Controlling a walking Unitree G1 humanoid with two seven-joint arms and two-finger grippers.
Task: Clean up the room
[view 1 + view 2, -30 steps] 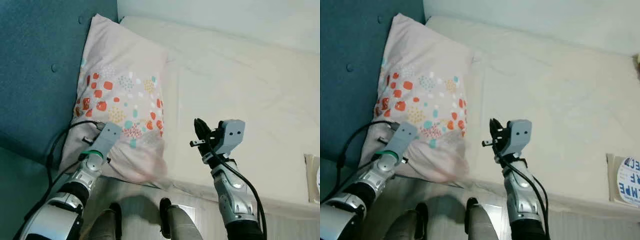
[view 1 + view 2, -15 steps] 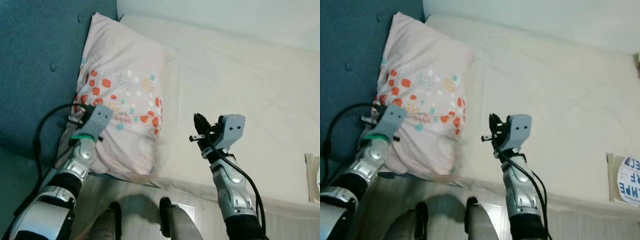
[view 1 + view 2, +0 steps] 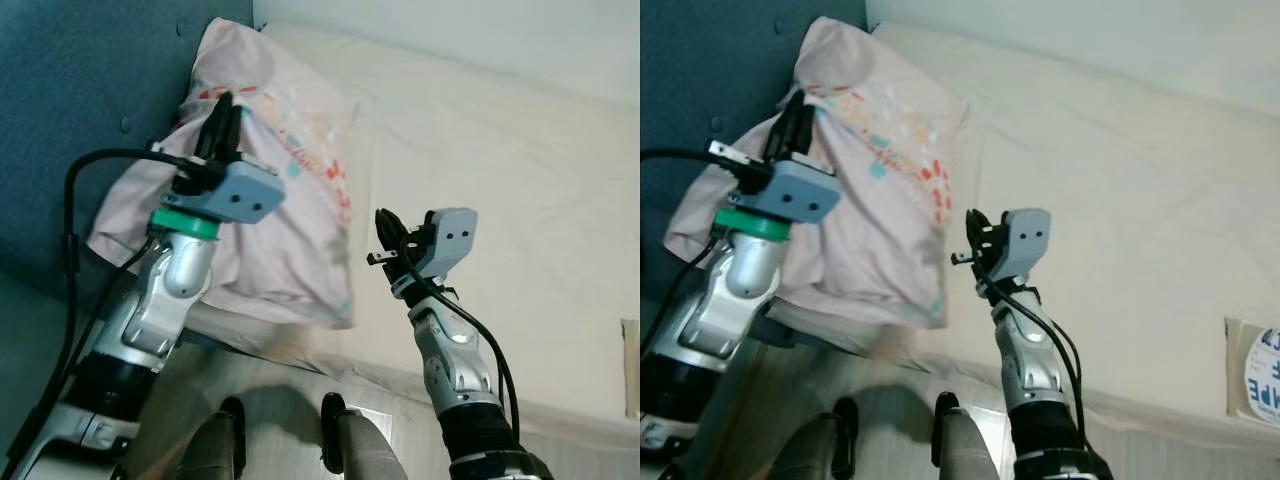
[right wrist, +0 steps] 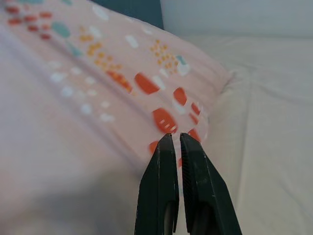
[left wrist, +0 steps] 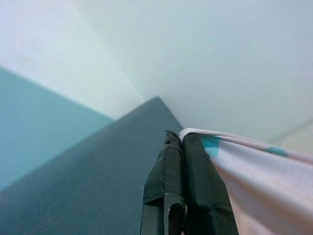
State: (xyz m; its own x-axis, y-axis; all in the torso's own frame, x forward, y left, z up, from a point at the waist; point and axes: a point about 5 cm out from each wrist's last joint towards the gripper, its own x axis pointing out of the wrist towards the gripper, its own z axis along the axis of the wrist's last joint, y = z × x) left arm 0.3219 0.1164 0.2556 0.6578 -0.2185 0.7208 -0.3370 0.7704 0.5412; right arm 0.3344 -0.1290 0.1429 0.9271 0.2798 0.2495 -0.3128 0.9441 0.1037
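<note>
The left gripper, its two black fingers pressed together on a fold of cloth, holds up a pale pink pillow printed with orange and teal dots. The left wrist view confirms the pinch: the fingers are clamped on the pillow's edge with no gap. Half a second earlier the pillow lay flat at the head corner of the cream-sheeted mattress, against the dark teal padded headboard, with the left arm low beside it. Now that arm has risen, and the pillow hangs bunched and tilted from the pinch, its lower end drooping short of the mattress's near edge.

The right gripper hovers above the mattress just beside the pillow, fingers together on nothing, much where it was.

The lift suggests the pillow is being taken up for repositioning; the thin pinch could slip.
</note>
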